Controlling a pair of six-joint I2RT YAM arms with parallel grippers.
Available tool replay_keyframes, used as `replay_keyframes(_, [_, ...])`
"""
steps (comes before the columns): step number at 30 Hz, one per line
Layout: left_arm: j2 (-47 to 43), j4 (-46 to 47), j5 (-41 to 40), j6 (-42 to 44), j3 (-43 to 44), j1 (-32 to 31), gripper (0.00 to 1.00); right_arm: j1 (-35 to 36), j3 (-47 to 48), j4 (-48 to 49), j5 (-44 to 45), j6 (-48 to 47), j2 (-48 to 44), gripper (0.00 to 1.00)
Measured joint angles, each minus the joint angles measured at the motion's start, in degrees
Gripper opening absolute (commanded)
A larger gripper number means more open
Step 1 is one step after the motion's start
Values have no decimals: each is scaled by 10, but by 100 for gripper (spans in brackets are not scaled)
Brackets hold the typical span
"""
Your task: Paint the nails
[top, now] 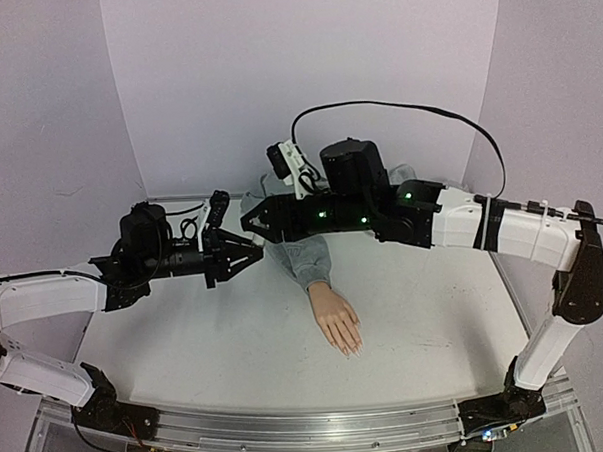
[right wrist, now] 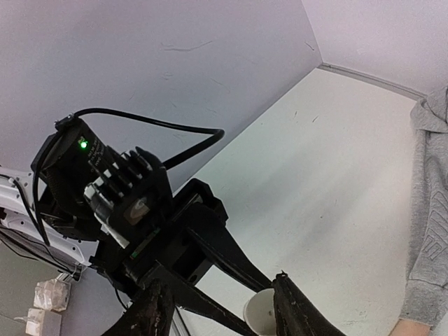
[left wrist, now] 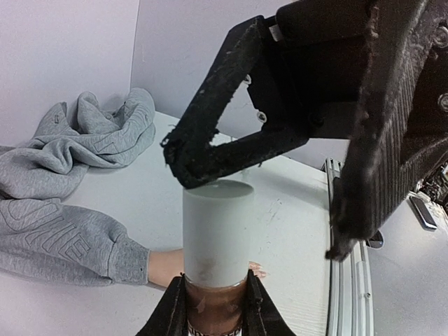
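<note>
Two grippers meet tip to tip over the table [top: 186,341], with bare surface open beneath and around them. A grey sleeve [top: 308,261] lies just past the fingertips, under the right arm. The hand [top: 336,320] runs out of the sleeve, its long axis pointing away from both sets of fingers toward the table's near edge.

The left gripper [left wrist: 213,315] pinches the dark lower part of a pale bottle [left wrist: 217,231], which stands straight out from its fingers. The right gripper [right wrist: 222,302] has its fingers spread, one on each side of the bottle's pale top. Whether either finger touches the bottle I cannot tell.

The nails [top: 349,350] tip the hand's end away from the fingers, below and well apart from both grippers. The left fingertips look a shade nearer to them.

The step in hand seems to be closing the right fingers on the top to draw it off. After that, the carry to the nails would run along the hand's length, over open table with nothing in the way, and the near edge lies close beyond the nails.
</note>
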Motion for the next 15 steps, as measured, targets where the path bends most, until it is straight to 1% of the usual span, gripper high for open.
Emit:
replay_keyframes(2, [-1, -5, 2, 1, -1, 0, 0, 0, 9, -4, 2, 0, 9, 57])
replay_keyframes(9, [-14, -9, 6, 14, -7, 0, 0, 0, 22, -43, 35, -4, 21, 64])
replay_keyframes(11, [-14, -9, 7, 16, -7, 0, 0, 0, 22, -52, 44, -5, 21, 63])
replay_keyframes(13, [-14, -9, 9, 18, -7, 0, 0, 0, 22, -59, 50, -6, 21, 57])
replay_keyframes(15, [-14, -10, 9, 21, -7, 0, 0, -1, 22, -63, 52, -9, 21, 53])
